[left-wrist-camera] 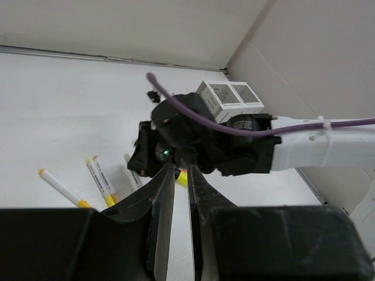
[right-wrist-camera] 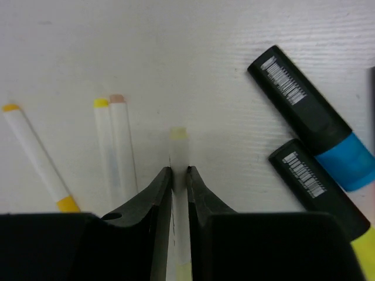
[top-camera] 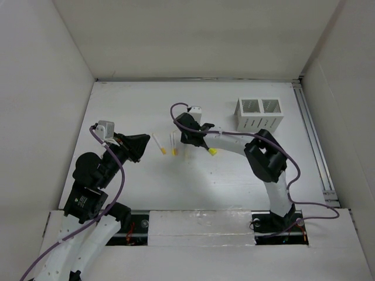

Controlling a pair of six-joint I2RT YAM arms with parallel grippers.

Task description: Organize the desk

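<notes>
White arm links (top-camera: 281, 196), black joints (top-camera: 266, 158) — purple cables (left-wrist-camera: 187, 108), black end effector fingers (right-wrist-camera: 158, 234).

The top external camera hangs high above the near edge, looking down from afar at the whole large flat white matte desk (top-camera: 234, 175). The left wrist camera sits behind the left gripper (left-wrist-camera: 181, 168), facing across the tabletop toward the small white two-compartment slotted box (left-wrist-camera: 228, 99). The right wrist camera looks down from very close, past the right gripper (right-wrist-camera: 179, 170) and the slim white pale-capped pen (right-wrist-camera: 179, 146) it pinches. All three views share the white yellow-capped pens (top-camera: 159, 144).
</notes>
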